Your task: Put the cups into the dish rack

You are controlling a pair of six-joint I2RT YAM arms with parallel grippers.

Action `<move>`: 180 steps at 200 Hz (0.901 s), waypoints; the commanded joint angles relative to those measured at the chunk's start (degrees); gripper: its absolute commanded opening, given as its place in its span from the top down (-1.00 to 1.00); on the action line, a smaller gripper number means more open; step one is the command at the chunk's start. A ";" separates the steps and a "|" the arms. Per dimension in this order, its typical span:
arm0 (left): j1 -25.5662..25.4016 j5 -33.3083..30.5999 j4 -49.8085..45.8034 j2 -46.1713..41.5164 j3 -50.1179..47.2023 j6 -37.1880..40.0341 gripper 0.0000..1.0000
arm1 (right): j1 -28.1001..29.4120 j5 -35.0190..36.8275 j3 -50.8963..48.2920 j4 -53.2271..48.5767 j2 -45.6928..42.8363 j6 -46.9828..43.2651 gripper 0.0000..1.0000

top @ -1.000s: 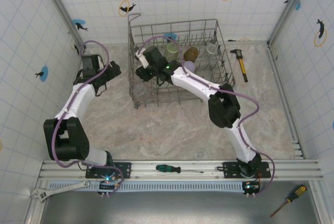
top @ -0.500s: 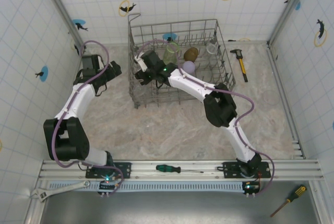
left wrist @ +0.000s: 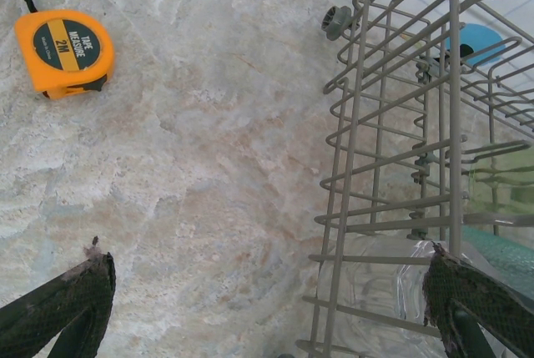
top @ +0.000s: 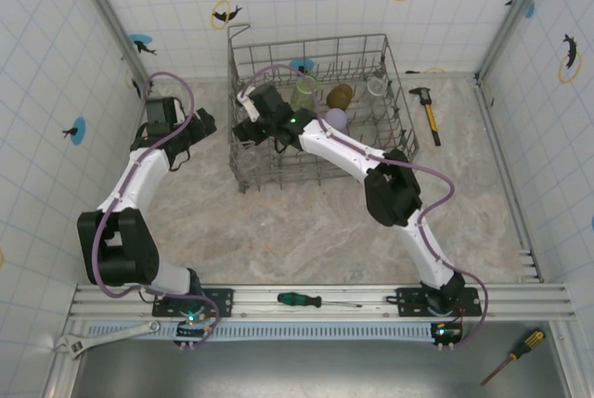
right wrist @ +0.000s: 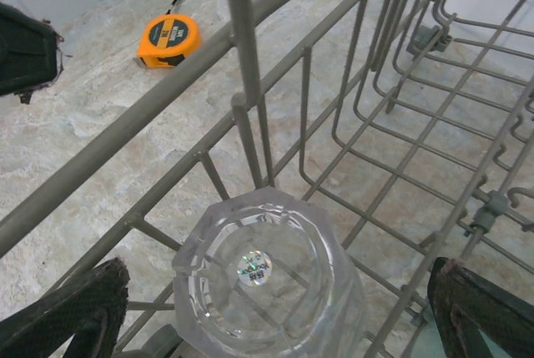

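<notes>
1. Right gripper (right wrist: 275, 308): jaws wide, straddling but not touching the clear cup (right wrist: 267, 270), which stands inverted inside the dish rack (right wrist: 167, 83) by its left wall.
2. Left gripper (left wrist: 275, 291): spread, empty.
3. Advise rising straight up, clear of the wires.

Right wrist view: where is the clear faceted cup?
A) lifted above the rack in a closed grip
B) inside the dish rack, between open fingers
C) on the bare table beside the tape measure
B: the clear faceted cup stands among the wires of the dish rack, and the right gripper is open around it without touching.
</notes>
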 commanded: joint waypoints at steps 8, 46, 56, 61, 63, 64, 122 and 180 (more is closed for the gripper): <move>0.13 0.21 -0.57 -0.70 0.76 -0.03 -0.95 | -1.23 2.51 2.15 -2.85 -6.86 0.19 -0.94; 0.13 -0.58 -0.06 -2.38 0.34 0.19 -0.95 | -3.80 5.50 1.54 -8.04 -11.14 0.73 -0.98; 0.11 -0.86 0.55 -3.22 -0.18 0.21 -0.95 | -4.35 7.08 1.13 -9.43 -12.66 0.64 -1.00; 0.14 -0.97 0.83 -3.57 -0.31 0.25 -0.95 | -4.68 7.86 0.54 -9.83 -13.56 0.57 -0.99; 0.13 -0.95 0.93 -3.71 -0.43 0.23 -0.95 | -4.79 8.16 0.27 -9.96 -13.93 0.55 -0.99; 0.13 -0.95 0.95 -3.75 -0.45 0.24 -0.95 | -4.85 8.22 0.07 -9.95 -14.16 0.55 -0.99; 0.13 -0.69 1.40 -4.93 -0.65 0.59 -0.95 | -10.06 16.36 -10.58 -14.62 -28.37 3.09 -0.99; 0.13 0.08 1.31 -6.14 -0.25 0.29 -0.95 | -25.97 15.89 -28.43 -17.31 -44.44 12.65 -0.99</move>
